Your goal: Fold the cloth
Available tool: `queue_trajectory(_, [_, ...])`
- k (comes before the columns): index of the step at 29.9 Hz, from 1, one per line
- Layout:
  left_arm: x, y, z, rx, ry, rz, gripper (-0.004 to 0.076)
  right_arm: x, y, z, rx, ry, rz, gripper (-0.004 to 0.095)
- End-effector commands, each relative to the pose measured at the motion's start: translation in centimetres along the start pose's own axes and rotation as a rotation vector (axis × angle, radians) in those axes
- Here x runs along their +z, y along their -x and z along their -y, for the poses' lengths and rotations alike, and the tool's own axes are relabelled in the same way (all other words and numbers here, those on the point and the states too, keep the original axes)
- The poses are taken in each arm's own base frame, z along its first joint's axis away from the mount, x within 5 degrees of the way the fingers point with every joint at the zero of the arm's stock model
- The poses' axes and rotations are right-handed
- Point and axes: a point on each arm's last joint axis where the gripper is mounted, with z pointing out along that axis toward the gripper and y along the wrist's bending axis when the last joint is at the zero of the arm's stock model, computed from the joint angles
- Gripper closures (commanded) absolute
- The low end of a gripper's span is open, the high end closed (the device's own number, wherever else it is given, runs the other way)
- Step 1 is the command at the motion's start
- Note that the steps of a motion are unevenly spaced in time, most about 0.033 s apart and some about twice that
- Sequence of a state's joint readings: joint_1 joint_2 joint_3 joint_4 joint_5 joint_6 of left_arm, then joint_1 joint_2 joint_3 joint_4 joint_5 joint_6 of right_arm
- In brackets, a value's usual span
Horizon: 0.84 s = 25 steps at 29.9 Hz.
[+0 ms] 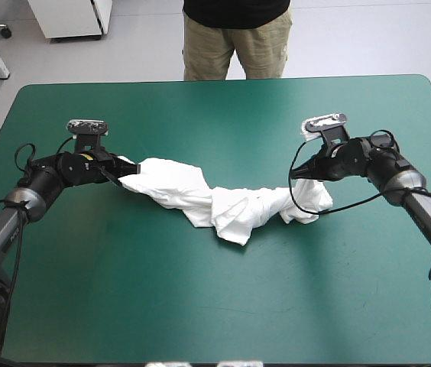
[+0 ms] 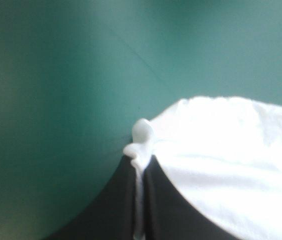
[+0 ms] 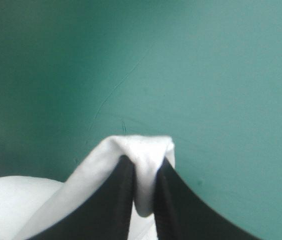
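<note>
The left gripper (image 2: 140, 164) pinches the T-shirt (image 1: 231, 205) stretched between it and the right gripper, which is opening.

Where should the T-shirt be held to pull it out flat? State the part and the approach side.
By its two outer ends, each claw coming from its own side of the table. The T-shirt lies as a twisted band, bunched thick at the middle; only the ends offer a thin edge. The left claw is shut on its end now, likely a good hold; the right claw is opening.
</note>
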<state>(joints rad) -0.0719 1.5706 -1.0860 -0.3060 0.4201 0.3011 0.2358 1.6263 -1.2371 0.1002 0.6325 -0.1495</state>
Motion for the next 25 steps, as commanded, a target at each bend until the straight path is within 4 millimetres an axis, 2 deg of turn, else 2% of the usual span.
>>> queue_trajectory(1, [-1.0, 1.0, 0.4, 0.011, -0.009, 0.034, 0.0726, -0.7, 1.2, 0.2, 0.005, -0.006, 0.063, 0.0609])
queue_trajectory(2, [-0.8, 0.8, 0.4, 0.011, -0.015, 0.013, 0.0704, -0.4, 1.2, 0.3, 0.006, -0.006, 0.055, 0.0558])
queue_trajectory(4, [-0.6, 0.4, 0.5, 0.01, -0.025, -0.027, 0.061, -0.3, 1.2, 0.3, 0.014, -0.006, 0.055, 0.0447])
queue_trajectory(6, [-0.4, 0.0, 0.6, 0.006, -0.039, -0.069, 0.043, -0.5, 1.3, 0.3, 0.021, -0.007, 0.067, 0.0397])
queue_trajectory(9, [-0.3, -0.7, 0.8, -0.007, -0.062, -0.147, 0.012, -1.5, 1.5, 0.3, 0.017, -0.014, 0.085, 0.0395])
queue_trajectory(11, [-0.4, -1.4, 1.0, -0.009, -0.085, -0.221, 0.0029, -3.0, 1.7, 0.2, 0.017, -0.017, 0.112, 0.0395])
queue_trajectory(15, [-1.4, -2.1, 1.3, 0.009, -0.12, -0.315, 0.0042, -7.7, 2.1, 0.0, 0.005, -0.028, 0.226, 0.0395])
queue_trajectory(17, [-2.8, -1.8, 1.6, 0.009, -0.13, -0.297, 0.0061, -10.2, 2.0, -0.1, -0.005, -0.038, 0.277, 0.0395])
queue_trajectory(21, [-6.9, -1.1, 2.1, 0.031, -0.133, -0.209, 0.0092, -15.0, 0.8, -0.5, -0.011, -0.04, 0.324, 0.0395])
queue_trajectory(25, [-11.5, -0.8, 2.7, 0.042, -0.13, -0.116, 0.0108, -18.9, -1.4, -1.0, 0.004, -0.028, 0.291, 0.0395])
